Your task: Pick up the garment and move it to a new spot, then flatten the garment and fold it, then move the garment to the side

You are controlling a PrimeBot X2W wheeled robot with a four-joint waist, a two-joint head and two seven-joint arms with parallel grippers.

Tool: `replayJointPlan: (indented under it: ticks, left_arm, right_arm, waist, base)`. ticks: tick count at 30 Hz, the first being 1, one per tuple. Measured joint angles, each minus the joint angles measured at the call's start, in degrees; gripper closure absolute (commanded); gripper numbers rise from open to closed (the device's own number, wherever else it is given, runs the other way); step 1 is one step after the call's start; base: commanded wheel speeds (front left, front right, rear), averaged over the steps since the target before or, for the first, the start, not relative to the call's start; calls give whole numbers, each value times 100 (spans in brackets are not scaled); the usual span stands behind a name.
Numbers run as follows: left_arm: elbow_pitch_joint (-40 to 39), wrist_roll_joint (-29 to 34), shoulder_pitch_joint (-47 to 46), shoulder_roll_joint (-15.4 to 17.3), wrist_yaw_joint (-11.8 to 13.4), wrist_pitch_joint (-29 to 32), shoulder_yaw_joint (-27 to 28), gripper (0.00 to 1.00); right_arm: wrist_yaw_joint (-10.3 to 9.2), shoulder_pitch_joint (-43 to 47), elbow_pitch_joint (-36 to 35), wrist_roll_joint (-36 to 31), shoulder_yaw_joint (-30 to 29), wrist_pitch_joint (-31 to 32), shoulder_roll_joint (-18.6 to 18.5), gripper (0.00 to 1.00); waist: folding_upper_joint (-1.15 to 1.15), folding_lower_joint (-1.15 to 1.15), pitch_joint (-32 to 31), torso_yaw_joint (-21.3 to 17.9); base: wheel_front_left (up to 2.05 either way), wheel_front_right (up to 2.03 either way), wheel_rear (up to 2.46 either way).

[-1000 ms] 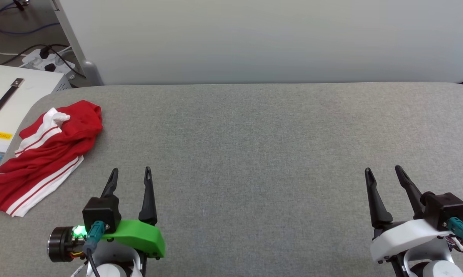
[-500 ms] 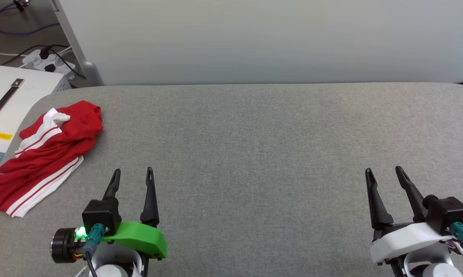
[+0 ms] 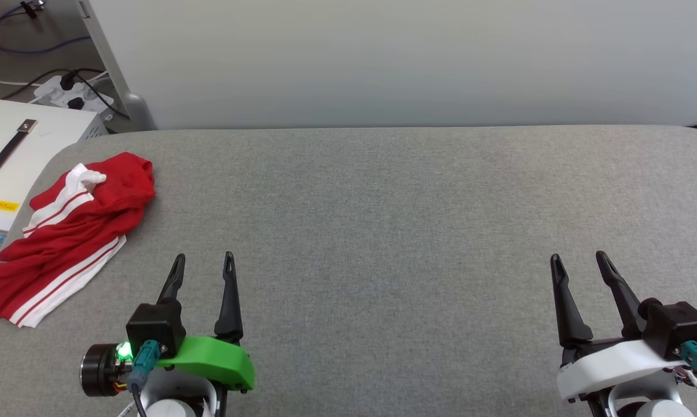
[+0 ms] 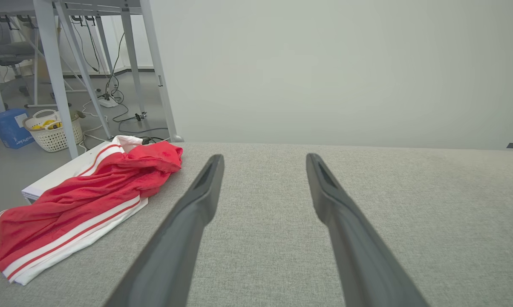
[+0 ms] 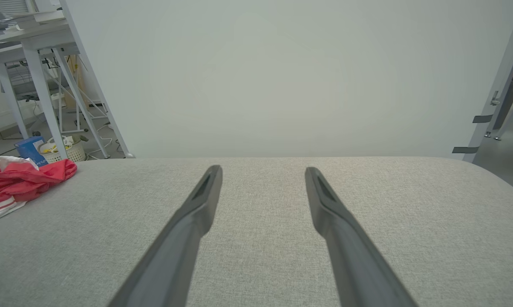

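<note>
In the head view, the grey padded table (image 3: 383,220) gives me wide open fabric between the grippers, and its far edge meets a pale panel (image 3: 383,58). The garment (image 3: 70,237) lies crumpled at the left edge, beside and left of my left gripper (image 3: 204,256) and well apart from the right gripper (image 3: 578,256). Both grippers have their fingers spread, grasping nothing.

The left wrist view adds a white basket (image 4: 52,132) on the floor beyond the garment (image 4: 77,209).

The right wrist view shows the table's rounded right corner, with the garment (image 5: 18,179) at far left.
</note>
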Motion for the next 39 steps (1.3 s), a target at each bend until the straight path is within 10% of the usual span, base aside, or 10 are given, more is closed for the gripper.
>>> replayJointPlan:
  ticks: [39]
  left_arm:
    - [174,-244,112,-3,168,-478,-92,0]
  right_arm:
    - [0,202,-109,46,114,-450,0,0]
  waist:
    - [0,0,97,356]
  base:
    - [0,0,0]
